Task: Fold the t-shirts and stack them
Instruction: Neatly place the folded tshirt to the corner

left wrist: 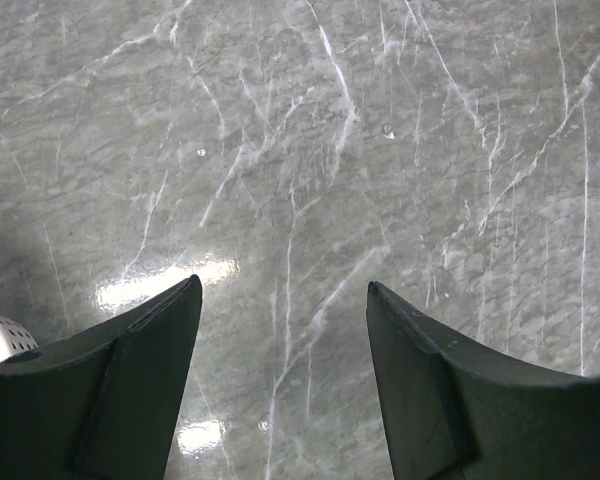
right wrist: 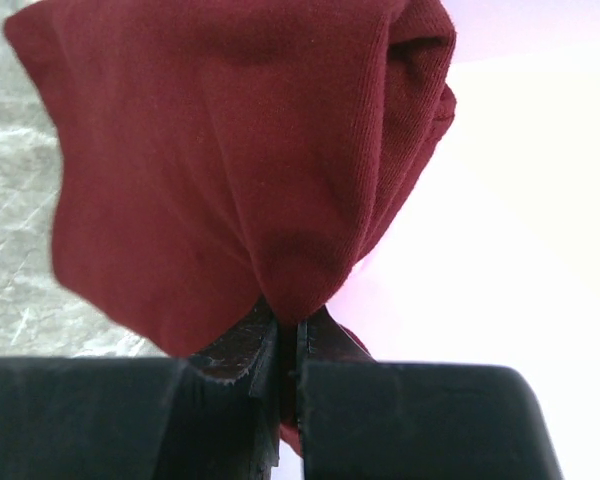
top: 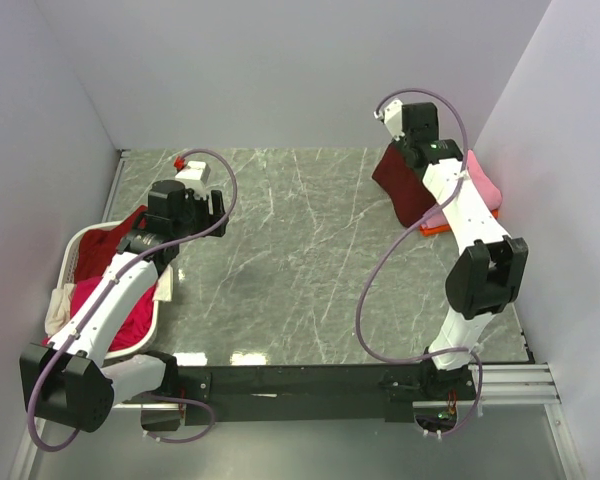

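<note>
My right gripper (right wrist: 292, 330) is shut on the dark maroon t-shirt (right wrist: 230, 170), whose cloth hangs bunched in front of the fingers. From above, the maroon t-shirt (top: 402, 185) hangs under the right gripper (top: 412, 150) at the far right, over a pink t-shirt (top: 482, 185) and an orange one (top: 438, 228). My left gripper (left wrist: 283, 295) is open and empty above bare marble; from above the left gripper (top: 202, 205) is beside the basket. In the basket lie a red t-shirt (top: 105, 250), a magenta one (top: 130, 320) and a cream one (top: 60, 308).
The white plastic basket (top: 158, 318) stands at the left edge; a bit of its rim (left wrist: 2, 335) shows in the left wrist view. The basket's white rim with red cloth inside shows at the far left. White walls close in on both sides and at the back.
</note>
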Robot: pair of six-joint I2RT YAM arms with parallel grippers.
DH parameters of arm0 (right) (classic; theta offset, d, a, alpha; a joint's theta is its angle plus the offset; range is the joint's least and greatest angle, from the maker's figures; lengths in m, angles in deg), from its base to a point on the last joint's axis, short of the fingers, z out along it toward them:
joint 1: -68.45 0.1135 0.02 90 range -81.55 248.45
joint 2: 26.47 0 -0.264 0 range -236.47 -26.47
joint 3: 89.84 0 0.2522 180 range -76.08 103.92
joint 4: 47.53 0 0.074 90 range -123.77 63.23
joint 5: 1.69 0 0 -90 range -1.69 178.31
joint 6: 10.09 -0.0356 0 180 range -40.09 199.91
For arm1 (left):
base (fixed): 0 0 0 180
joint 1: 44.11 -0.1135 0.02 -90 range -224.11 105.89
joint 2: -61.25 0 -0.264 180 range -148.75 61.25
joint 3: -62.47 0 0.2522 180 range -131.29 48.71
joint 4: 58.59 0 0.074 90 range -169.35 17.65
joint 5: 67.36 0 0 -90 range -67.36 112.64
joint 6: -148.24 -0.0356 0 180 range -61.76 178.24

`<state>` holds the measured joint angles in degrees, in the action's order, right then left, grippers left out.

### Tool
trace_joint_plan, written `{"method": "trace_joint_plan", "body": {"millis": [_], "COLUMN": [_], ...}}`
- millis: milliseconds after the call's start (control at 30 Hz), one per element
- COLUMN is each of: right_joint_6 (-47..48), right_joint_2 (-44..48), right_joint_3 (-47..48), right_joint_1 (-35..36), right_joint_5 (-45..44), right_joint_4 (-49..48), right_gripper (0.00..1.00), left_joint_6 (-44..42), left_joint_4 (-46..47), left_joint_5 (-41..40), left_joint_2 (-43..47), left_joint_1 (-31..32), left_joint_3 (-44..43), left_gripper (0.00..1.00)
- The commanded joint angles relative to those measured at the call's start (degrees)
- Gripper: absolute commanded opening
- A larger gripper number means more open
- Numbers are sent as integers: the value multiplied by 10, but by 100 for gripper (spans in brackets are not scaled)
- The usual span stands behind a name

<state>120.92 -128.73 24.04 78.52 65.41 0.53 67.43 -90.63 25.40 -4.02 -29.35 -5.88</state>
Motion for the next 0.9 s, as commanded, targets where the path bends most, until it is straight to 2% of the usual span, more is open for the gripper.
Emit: {"method": "trace_joint_plan", "body": {"millis": [0, 700, 867], "right_joint_6": [10, 37, 44], "right_joint_2": [51, 103, 87], "right_joint_3": [36, 32, 29], "right_joint_1": [-7, -14, -29], "right_joint_5": [-11, -6, 0], "right_joint_4": [-26, 1, -4], "right_gripper": [0, 0, 0], "left_joint_6": [-10, -13, -13], "left_joint_4": [18, 18, 19], "left_joint_5": [8, 10, 9], "left_joint_2": [17, 22, 22], "left_joint_1": [1, 1, 2], "left_joint_3": [-6, -5, -5], "left_gripper": [72, 72, 72]}}
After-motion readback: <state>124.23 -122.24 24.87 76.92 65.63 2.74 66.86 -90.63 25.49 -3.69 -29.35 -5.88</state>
